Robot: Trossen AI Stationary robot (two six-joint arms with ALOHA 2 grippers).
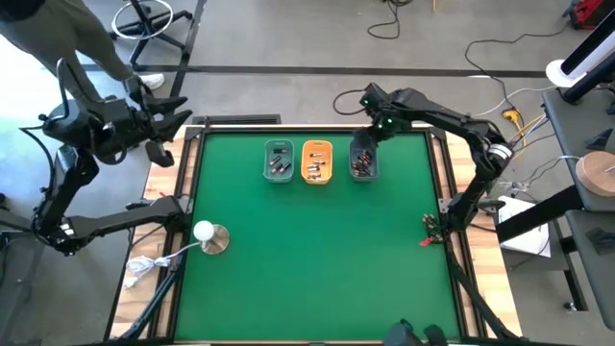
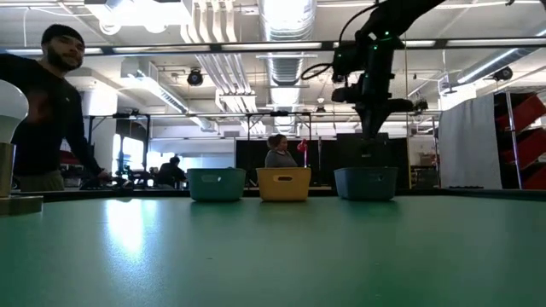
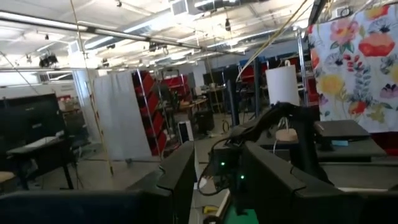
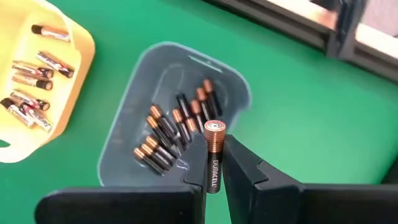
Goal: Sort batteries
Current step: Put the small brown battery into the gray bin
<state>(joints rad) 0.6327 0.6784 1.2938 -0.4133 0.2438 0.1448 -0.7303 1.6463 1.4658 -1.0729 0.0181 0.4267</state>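
Note:
Three small trays stand in a row at the table's far side: a teal one (image 1: 279, 160), a yellow one (image 1: 317, 160) and a grey-blue one (image 1: 363, 161), each with several batteries. My right gripper (image 4: 214, 165) hangs above the grey-blue tray (image 4: 174, 137), shut on a black and copper battery (image 4: 212, 140). In the low view it (image 2: 373, 136) is well above that tray's rim (image 2: 365, 182). My left gripper (image 3: 214, 180) is raised beyond the table's far left corner (image 1: 159, 130), open, with nothing between its fingers. My right gripper pinches the battery's black lower part (image 4: 212, 174) between its two fingers. The fingers slant steeply down from above, and the battery lies along them. Its copper end (image 4: 212, 129) faces up, away from the tray. The battery is clear of the tray.
A white ball on a round base (image 1: 205, 233) stands near the table's left edge, with a white cord beside it. Red and black clips (image 1: 429, 233) lie at the right edge. The green mat's middle and near part (image 1: 317, 269) is bare. A person (image 2: 51, 102) stands beyond the far left.

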